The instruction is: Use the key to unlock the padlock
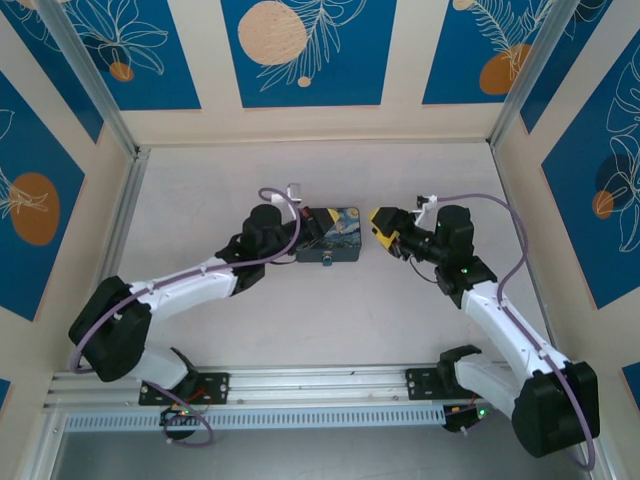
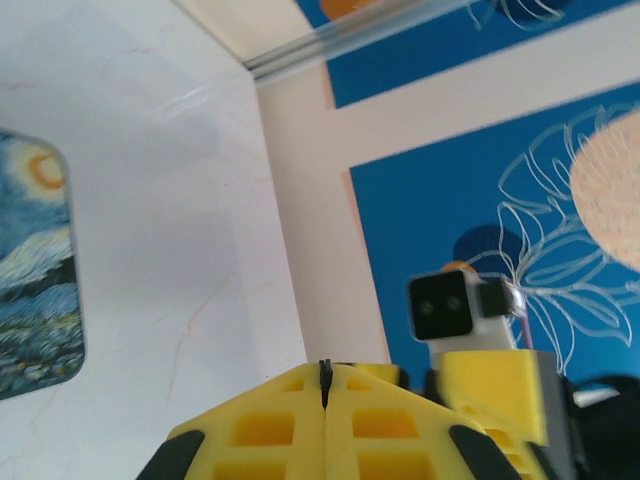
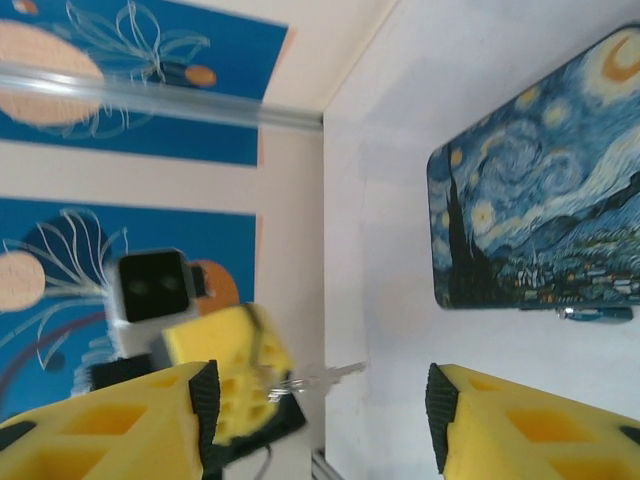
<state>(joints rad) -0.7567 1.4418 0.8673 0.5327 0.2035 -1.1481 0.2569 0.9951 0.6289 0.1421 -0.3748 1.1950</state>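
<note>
The left gripper [image 2: 325, 385] has its yellow fingers pressed together on the key [image 3: 318, 377], whose silvery blade sticks out toward the right gripper [image 3: 322, 405]. The right gripper's fingers stand spread, holding nothing. The padlock [image 3: 592, 313] sits right at the edge of the night-sky tin [image 3: 540, 190], apart from both grippers.

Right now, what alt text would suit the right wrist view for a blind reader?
The left arm's yellow gripper pinches a small silvery metal key, framed by the right arm's open yellow gripper. To the right lies a rectangular tin printed with a swirly night-sky painting, a tiny bluish padlock at its lower edge.
</note>
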